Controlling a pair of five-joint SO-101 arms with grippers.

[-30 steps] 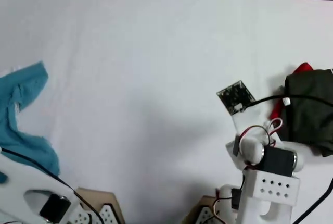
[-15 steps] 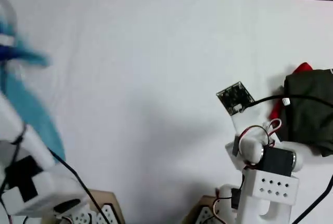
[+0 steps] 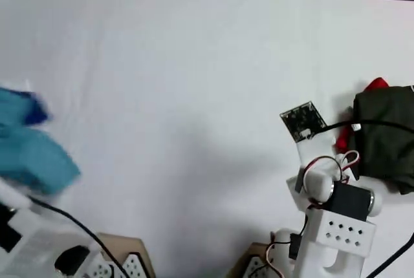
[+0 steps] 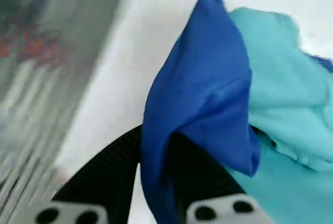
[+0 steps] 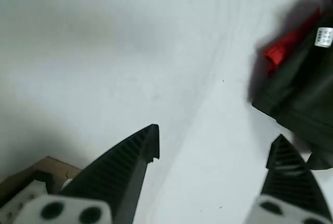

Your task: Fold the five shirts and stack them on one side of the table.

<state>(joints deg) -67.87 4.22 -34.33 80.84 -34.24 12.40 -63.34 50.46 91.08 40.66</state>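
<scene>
At the desk's (image 3: 194,64) 9 o'clock edge the left end effector (image 4: 156,146) is clenching a fold of the blue shirt (image 4: 203,94), soft, light and likely needing a hem-corner hold, while the right end effector (image 5: 216,133) is hanging released near the dark pile (image 5: 307,94) at 3 o'clock.

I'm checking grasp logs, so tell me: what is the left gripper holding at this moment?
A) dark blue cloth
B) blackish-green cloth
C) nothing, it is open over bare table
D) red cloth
A: in the left wrist view the left gripper is shut on a fold of the dark blue cloth, with the light blue shirt right beside it.
</scene>
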